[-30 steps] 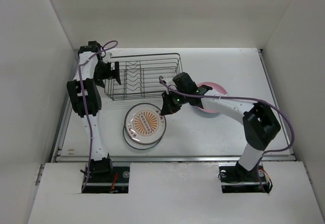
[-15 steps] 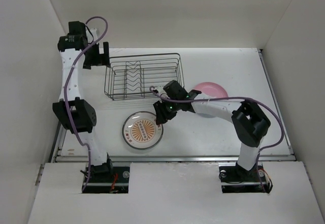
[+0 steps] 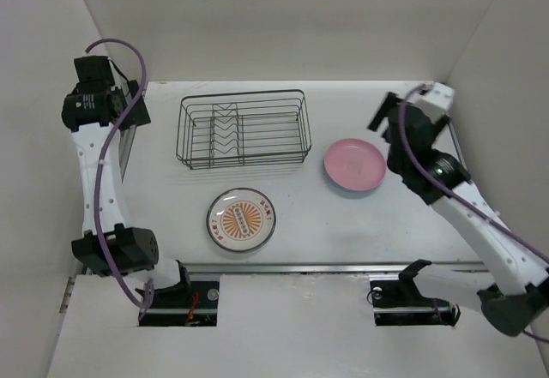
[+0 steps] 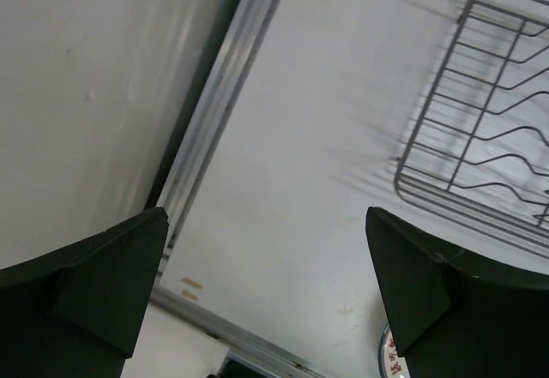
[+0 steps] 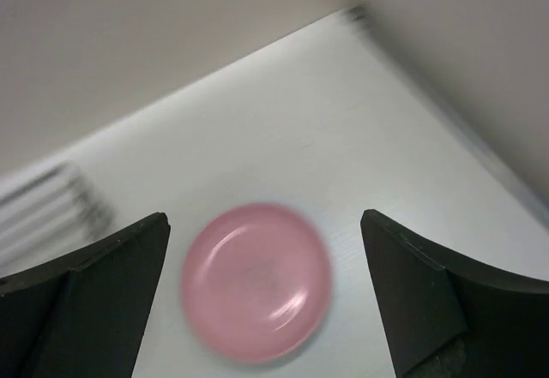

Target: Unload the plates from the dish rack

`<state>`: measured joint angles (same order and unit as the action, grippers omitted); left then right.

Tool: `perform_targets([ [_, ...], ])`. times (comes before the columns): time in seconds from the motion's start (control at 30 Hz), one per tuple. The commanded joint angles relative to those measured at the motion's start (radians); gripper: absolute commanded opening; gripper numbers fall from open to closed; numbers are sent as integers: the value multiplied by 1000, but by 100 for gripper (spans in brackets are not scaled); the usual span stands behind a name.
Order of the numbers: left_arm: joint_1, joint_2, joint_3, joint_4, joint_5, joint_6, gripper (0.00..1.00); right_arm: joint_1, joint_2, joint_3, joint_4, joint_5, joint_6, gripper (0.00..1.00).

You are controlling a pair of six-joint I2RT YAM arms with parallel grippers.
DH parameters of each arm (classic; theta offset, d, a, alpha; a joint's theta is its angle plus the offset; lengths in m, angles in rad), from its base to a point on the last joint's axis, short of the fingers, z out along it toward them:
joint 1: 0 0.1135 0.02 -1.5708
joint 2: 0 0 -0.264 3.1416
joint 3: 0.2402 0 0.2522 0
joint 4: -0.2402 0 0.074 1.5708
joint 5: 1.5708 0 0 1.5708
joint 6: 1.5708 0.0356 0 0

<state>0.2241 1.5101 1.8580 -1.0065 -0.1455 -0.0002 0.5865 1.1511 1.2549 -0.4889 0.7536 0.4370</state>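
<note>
Across the back middle of the white table [image 3: 386,224], which has white walls [image 3: 283,18] on three sides, stands the dish rack [image 3: 242,128], a dark wire basket with upright prongs inside. Two plates lie flat on the table outside of it. The pink plate [image 3: 354,164] is just to the right of the rack and apart from it. The plate with orange centre [image 3: 242,219] is in front of the rack, near the metal rail [image 3: 300,267] at the near edge. Whether another plate lies under this one, I cannot tell. The left arm [image 3: 96,181] reaches up along the left wall, and the left jaws stand wide apart with nothing between them. Below them the left wrist view shows bare table, a side rail [image 4: 223,112] and one corner of the rack at the right. The right arm [image 3: 480,224] is raised near the right wall. The right jaws are spread wide too and grip nothing. They hang well above the pink plate without touching it, and this view is blurred.
</note>
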Motion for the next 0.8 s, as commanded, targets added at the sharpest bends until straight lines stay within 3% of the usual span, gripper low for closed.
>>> perform_targets([
  [0.0, -3, -105, -89, 78, -166, -26, 100, -62, -134, -60, -134, 687, 71, 99],
  [0.1, -3, -178, -189, 121, -195, -26, 100, -82, -292, -81, -145, 818, 71, 100],
  [0.17, -3, -200, -236, 132, -204, -26, 100, -82, -405, -103, -154, 819, 71, 100],
  [0.3, -3, -191, -237, 132, -204, -26, 100, -82, -539, -113, -131, 676, 34, 100],
  [0.4, -3, -191, -237, 132, -177, -35, 100, -82, -565, -150, -51, 639, -21, 100],
  [0.53, -3, -191, -246, 123, -120, -35, 100, -82, -539, -150, -28, 728, -12, 100],
  [0.77, -3, -220, -280, 123, -143, -24, 100, -82, -504, -150, -28, 737, -3, 100],
])
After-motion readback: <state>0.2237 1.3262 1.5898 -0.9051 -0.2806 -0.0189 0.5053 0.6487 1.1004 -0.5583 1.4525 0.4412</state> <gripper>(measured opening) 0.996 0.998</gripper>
